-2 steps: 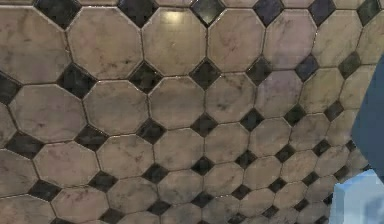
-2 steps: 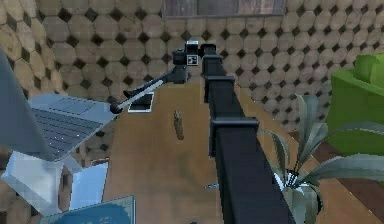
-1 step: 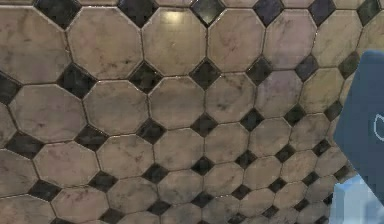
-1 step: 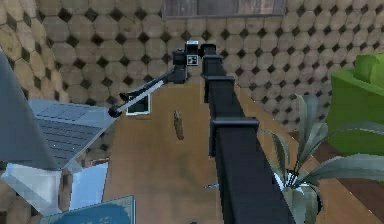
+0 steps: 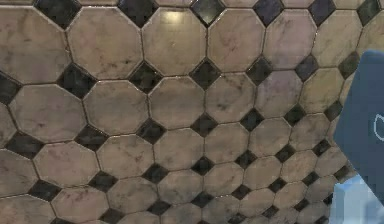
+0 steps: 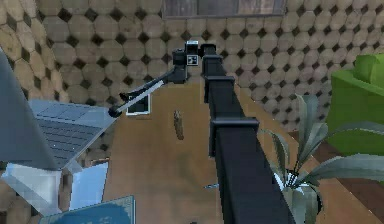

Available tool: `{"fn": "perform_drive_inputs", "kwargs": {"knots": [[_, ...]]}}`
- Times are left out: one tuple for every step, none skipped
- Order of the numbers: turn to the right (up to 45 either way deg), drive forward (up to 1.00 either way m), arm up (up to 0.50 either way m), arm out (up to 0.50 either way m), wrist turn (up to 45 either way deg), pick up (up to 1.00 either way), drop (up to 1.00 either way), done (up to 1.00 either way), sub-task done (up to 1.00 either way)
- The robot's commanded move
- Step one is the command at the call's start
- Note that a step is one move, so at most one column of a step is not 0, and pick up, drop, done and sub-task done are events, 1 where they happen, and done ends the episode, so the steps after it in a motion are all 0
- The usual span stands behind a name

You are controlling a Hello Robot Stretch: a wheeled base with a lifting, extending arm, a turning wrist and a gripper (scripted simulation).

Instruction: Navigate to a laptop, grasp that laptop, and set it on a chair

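An open grey laptop (image 6: 66, 128) is past the left edge of a wooden table (image 6: 165, 165) at the arm side view's left, its screen rising at the left edge. The dark arm (image 6: 228, 130) reaches up over the table. From its far end the gripper (image 6: 119, 108) slants down and left, and its tips end at the laptop's far right corner. I cannot tell whether it holds anything. A green chair (image 6: 364, 92) stands at the right edge, beyond the table.
A small dark upright object (image 6: 178, 125) stands mid-table and a white flat thing (image 6: 141, 100) lies behind the gripper. Papers (image 6: 80, 185) and a blue book (image 6: 95, 212) lie at the near left. A leafy plant (image 6: 305, 160) stands right of the arm. Octagonal tiles (image 5: 170, 110) and a blue object (image 5: 362, 130) show ahead.
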Motion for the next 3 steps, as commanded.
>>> {"fn": "perform_drive_inputs", "kwargs": {"knots": [[0.0,0.0,-0.5,0.0,0.0,0.0,0.0,0.0,0.0],[0.0,0.0,0.0,0.0,0.0,0.0,1.0,0.0,0.0],[0.0,0.0,0.0,-0.1,0.0,0.0,0.0,0.0,0.0]]}}
